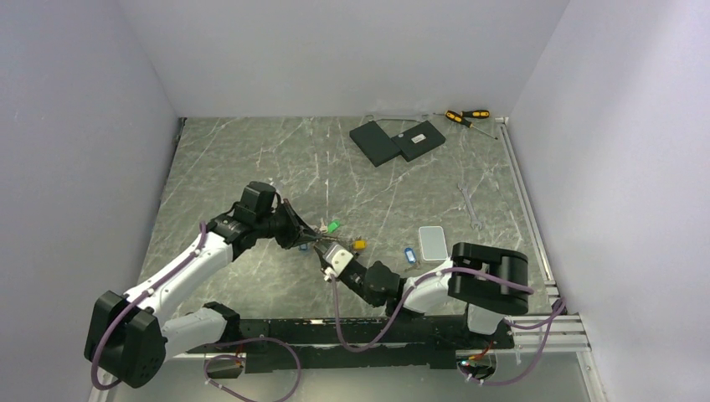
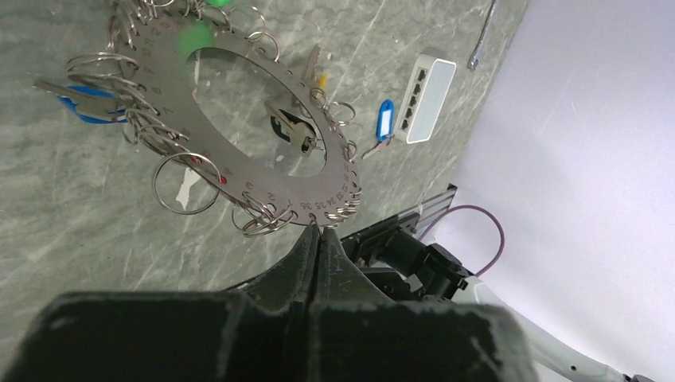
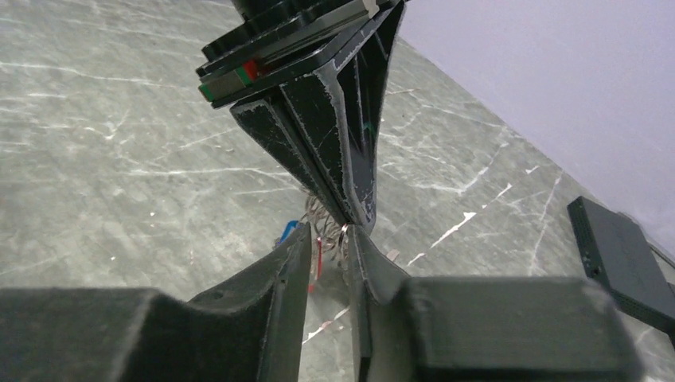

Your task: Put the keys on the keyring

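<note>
Centre of the top view: left gripper (image 2: 318,232) pinched shut on the rim of the flat grey metal keyring (image 2: 278,187), likely steadying it. Right gripper (image 3: 328,239) fingers narrow about a red-tagged key (image 3: 318,256); whether they grip it, cannot tell.

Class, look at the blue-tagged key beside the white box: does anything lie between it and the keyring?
Nothing visible: in the left wrist view only bare table separates the blue-tagged key from the keyring.

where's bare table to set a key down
Bare: back-left table beyond the left gripper; also the strip between the black slabs and the keyring. Crowded: centre, where right gripper, keys and pale box cluster.
</note>
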You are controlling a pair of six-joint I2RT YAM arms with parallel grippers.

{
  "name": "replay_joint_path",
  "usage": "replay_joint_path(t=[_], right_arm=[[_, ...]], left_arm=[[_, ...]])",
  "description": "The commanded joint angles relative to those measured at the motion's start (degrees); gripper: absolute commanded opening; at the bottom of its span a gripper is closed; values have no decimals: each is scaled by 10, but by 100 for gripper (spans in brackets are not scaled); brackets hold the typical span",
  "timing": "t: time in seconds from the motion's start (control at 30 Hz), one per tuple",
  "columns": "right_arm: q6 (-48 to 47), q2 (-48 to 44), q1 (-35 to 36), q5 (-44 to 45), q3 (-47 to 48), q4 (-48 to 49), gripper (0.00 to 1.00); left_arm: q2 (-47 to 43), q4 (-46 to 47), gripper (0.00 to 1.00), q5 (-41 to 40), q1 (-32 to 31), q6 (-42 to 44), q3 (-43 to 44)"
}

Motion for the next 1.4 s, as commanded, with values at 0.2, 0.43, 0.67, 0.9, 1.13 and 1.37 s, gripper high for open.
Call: replay_joint_path(t=[0.2, 0.43, 0.67, 0.9, 1.13, 1.37], right_arm=[[62, -127, 5, -74, 11, -153, 55], [114, -235, 4, -112, 21, -297, 68], [134, -326, 4, -120, 8, -360, 72], [195, -374, -25, -136, 63, -498, 75], [229, -380, -92, -246, 104, -584, 75], [194, -397, -112, -308, 113, -593, 72]], left_arm=[[-29, 31, 0, -54, -1, 83, 1], [-24, 22, 0, -59, -1, 128, 14], [-25, 3, 0, -65, -1, 185, 37], [-35, -37, 0, -75, -1, 278, 83], [-67, -66, 0, -71, -1, 422, 139], [-134, -58, 0, -20, -1, 561, 149]])
